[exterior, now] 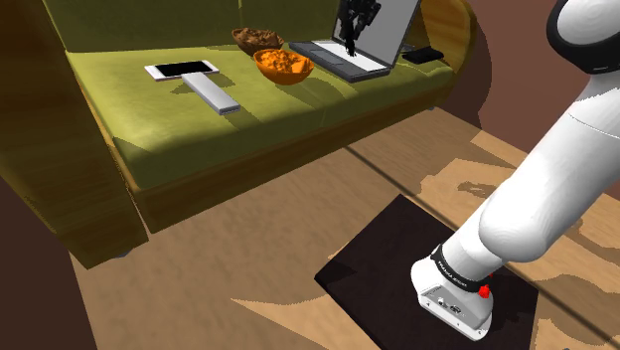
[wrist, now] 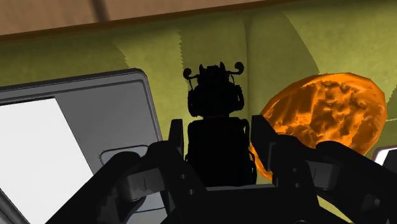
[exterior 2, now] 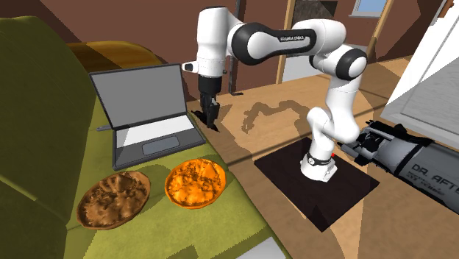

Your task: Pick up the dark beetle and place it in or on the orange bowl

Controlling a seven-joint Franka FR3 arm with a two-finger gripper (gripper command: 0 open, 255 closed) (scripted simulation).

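Gripper [wrist: 217, 130] seen close up in the wrist view: its two black fingers [wrist: 175, 143] are closed partway and clamp the dark beetle [wrist: 216, 95] between them, with the beetle's head and curled antennae sticking out past the fingertips. Beside the beetle on one side is the orange bowl [wrist: 324, 118], and on the other the open grey laptop [wrist: 95, 121], both resting on the olive-green sofa [wrist: 210, 44] seat. In the shoulder view the gripper [exterior: 354, 30] hangs over the laptop [exterior: 343, 55] with the beetle [exterior: 351, 42] in its grip, apparently raised off the surface (height hard to judge). The orange bowl [exterior: 283, 65] sits just to that view's left of the laptop, and the beetle is apart from it. A brown bowl [exterior: 256, 40] lies just behind the orange one. A white phone [exterior: 181, 70] and a grey remote [exterior: 211, 92] are further left on the cushion. In the second exterior view the white arm [exterior 2: 283, 40] arches from its stand [exterior 2: 283, 173] to the gripper [exterior 2: 212, 116] at the laptop's [exterior 2: 151, 110] edge, with the orange bowl [exterior 2: 195, 182] and brown bowl [exterior 2: 114, 200] nearer that camera.
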